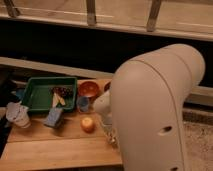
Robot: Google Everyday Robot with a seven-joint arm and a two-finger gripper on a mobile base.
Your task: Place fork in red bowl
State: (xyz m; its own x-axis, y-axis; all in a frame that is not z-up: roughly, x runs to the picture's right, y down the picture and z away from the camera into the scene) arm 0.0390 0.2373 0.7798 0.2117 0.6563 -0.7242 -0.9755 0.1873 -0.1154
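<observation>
My one arm (155,110) fills the near right. Its gripper (108,126) hangs low at the wooden table's (55,150) right edge, and I cannot tell its grip state or make out the fork. Farther back sit one orange fruit (87,124), one blue cup (83,104), then one red bowl (89,89) beside one green tray (37,95), with a dark wall (60,45) behind.

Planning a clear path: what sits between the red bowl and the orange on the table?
The camera view shows a small blue cup there, close to the red bowl. The claw hangs right of the orange.
</observation>
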